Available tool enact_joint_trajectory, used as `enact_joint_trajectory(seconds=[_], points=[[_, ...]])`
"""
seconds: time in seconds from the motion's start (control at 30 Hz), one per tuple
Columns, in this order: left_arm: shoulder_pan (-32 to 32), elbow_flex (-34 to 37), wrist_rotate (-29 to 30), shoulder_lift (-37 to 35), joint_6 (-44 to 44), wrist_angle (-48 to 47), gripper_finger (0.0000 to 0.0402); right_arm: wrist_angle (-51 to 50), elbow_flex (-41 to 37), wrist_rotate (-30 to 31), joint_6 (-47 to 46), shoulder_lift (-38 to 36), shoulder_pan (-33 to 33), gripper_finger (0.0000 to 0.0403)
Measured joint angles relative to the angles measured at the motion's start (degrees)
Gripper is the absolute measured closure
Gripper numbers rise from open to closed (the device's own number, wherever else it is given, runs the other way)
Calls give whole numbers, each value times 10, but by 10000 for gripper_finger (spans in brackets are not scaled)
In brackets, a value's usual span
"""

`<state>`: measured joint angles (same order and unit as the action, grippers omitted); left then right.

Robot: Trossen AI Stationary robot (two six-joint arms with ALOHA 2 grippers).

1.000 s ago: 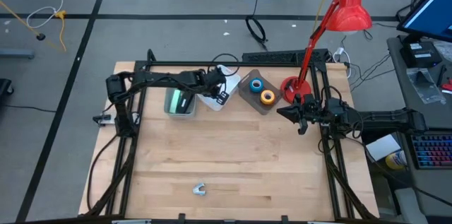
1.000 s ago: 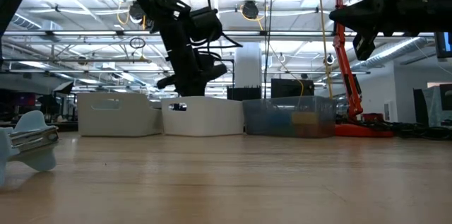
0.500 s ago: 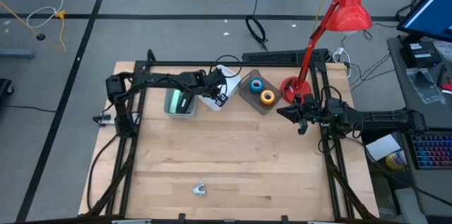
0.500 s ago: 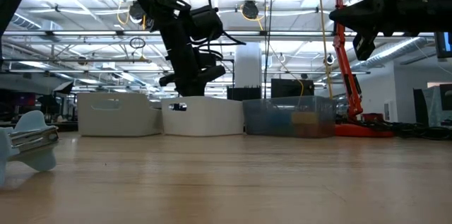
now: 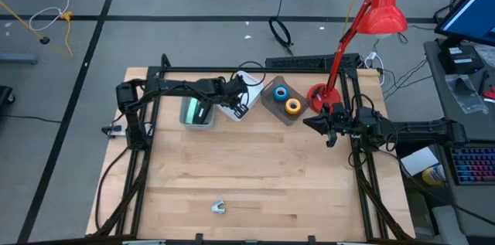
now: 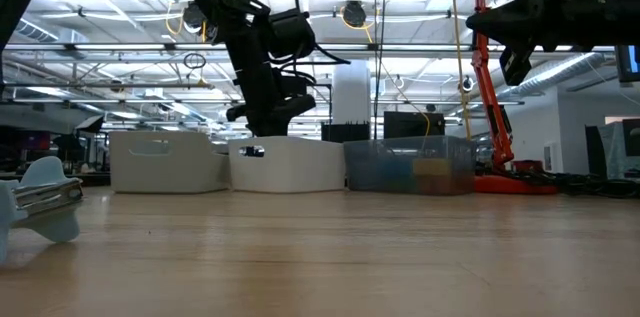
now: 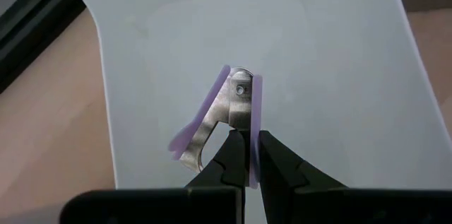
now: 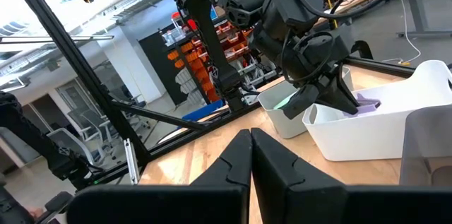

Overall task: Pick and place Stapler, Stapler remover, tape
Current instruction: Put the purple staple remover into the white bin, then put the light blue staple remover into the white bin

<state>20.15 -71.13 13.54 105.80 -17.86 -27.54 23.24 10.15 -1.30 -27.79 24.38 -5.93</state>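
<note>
The wooden counter fills the middle of the room, with a red desk lamp standing at its far right corner. Along the far edge sit three bins in a row: an opaque off-white one on the left with something green inside, a white bin in the middle, and a grey translucent bin on the right.

The left arm reaches across from the left side, and the left gripper hangs just over the white bin. Its fingers are clamped on a purple staple remover, holding it by one end above the bin's white floor. The right gripper waits at the right side of the counter, raised in the air, fingers pressed together on nothing.

In the grey bin lie a blue tape roll and, touching it on the near side, an orange tape roll. Far off from all of this, near the counter's near edge, a second staple remover, pale blue with metal jaws, lies alone.
</note>
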Motion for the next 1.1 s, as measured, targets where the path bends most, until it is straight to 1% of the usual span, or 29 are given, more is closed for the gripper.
enact_joint_trajectory(seconds=[0.07, 0.13, 0.27, 0.43, 0.57, 0.93, 1.1], points=[[3, 0, -7, 0, 2, 0, 388, 0, 0, 0, 1, 0, 0, 402], [5, 0, -27, 1, 2, -1, 388, 0, 0, 0, 0, 0, 0, 402], [5, 1, -28, 12, -2, -4, 386, 0, 0, -2, 0, 0, 0, 401], [4, 0, -16, 20, -3, -4, 354, 0, 0, -2, 0, 0, 0, 402], [3, 0, -15, 20, -2, 5, 341, 0, 0, -2, 0, 0, 0, 401], [3, 0, -16, 15, 12, 8, 336, 0, 0, -2, 0, 0, 0, 402], [4, 0, -16, -21, 12, 7, 335, 0, 0, -2, 0, 0, 0, 402]])
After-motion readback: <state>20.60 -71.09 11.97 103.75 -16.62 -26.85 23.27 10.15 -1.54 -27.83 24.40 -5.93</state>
